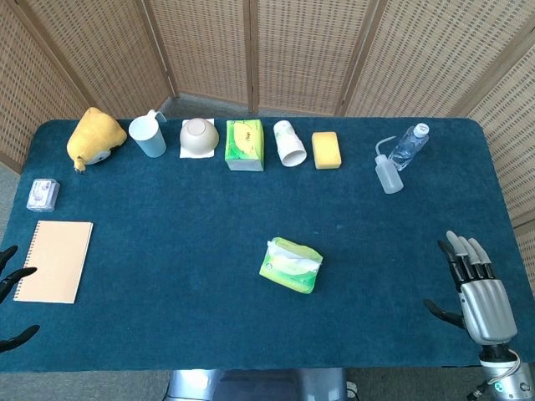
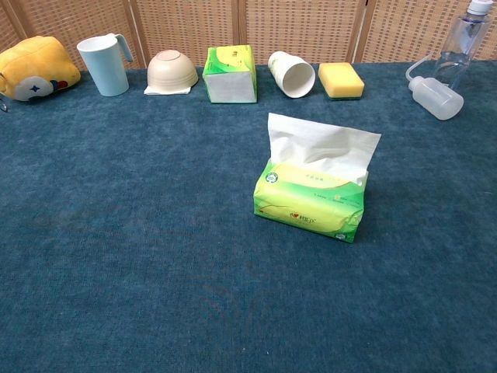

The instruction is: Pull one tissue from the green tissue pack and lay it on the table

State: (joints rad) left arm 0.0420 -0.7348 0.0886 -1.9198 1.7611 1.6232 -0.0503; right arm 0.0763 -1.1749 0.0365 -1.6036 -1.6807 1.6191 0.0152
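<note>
Here the green tissue pack (image 2: 311, 203) lies flat, one white tissue (image 2: 322, 144) upright; both robot hands spread, empty.

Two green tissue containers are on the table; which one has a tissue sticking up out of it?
The soft green tissue pack alone mid-table, with a white tissue standing up from its top. The green tissue box in the back row shows none.

The tissue pack (image 1: 291, 265) lay near the middle of the blue table (image 1: 184, 234), a tissue poking from its top. The right hand (image 1: 476, 284) rested at the right near edge, fingers apart, holding nothing. Dark fingertips of the left hand (image 1: 12, 292) showed at the left edge beside a notebook (image 1: 54, 261). Along the far side stood a plush toy (image 1: 94, 136), mug (image 1: 149, 134), bowl (image 1: 199, 136), green box (image 1: 244, 144), paper cup (image 1: 290, 143), sponge (image 1: 326, 150) and two bottles (image 1: 399, 159).
</note>
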